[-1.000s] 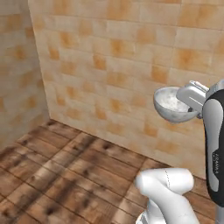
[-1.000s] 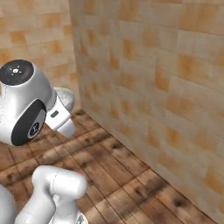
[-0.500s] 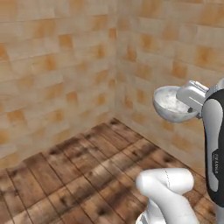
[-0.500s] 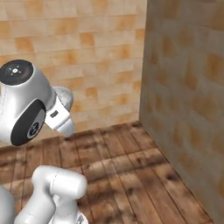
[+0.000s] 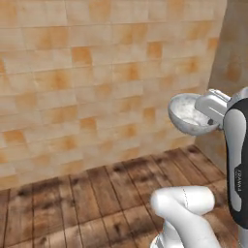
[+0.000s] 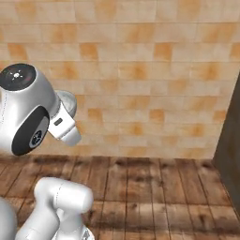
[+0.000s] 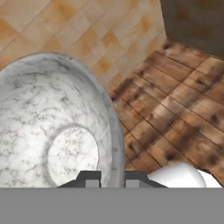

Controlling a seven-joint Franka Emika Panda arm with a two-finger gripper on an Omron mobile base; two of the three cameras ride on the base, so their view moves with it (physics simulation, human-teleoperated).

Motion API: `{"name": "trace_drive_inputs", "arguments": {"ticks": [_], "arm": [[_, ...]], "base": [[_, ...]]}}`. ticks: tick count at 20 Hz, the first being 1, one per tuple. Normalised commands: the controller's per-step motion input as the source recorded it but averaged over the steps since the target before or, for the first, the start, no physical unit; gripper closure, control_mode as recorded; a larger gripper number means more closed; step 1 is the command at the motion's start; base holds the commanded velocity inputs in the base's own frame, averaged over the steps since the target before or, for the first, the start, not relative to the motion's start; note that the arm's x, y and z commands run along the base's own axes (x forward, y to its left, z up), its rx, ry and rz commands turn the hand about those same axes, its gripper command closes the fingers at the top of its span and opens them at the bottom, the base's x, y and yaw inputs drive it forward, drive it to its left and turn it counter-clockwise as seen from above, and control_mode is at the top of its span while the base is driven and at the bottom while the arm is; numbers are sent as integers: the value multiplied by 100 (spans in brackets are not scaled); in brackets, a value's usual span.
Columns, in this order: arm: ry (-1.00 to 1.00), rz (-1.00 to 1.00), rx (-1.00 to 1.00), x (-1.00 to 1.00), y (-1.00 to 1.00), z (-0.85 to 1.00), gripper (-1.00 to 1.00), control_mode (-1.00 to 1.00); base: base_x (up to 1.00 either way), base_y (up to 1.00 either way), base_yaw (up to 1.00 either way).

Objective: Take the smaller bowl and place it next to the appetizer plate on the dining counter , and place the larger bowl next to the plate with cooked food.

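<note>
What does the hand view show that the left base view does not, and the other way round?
The hand view alone shows the flat round bottom inside the small mottled grey-white stone-like bowl, with the two dark fingertips set either side of its rim, one inside and one outside. The left base view alone shows the bowl's rounded outside held high in the air by the white arm. Both show the orange-beige tiled wall and the dark wooden plank floor.

Glossy white arm (image 5: 186, 213), dark joints
</note>
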Motion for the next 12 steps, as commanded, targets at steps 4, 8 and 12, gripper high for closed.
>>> {"name": "trace_drive_inputs", "arguments": {"ticks": [4,8,12], "arm": [[0,0,0,0,0,0,100,100],[0,0,0,0,0,0,100,100],[0,0,0,0,0,0,100,100]], "base": [[55,45,60],[55,48,61],[56,48,61]]}}
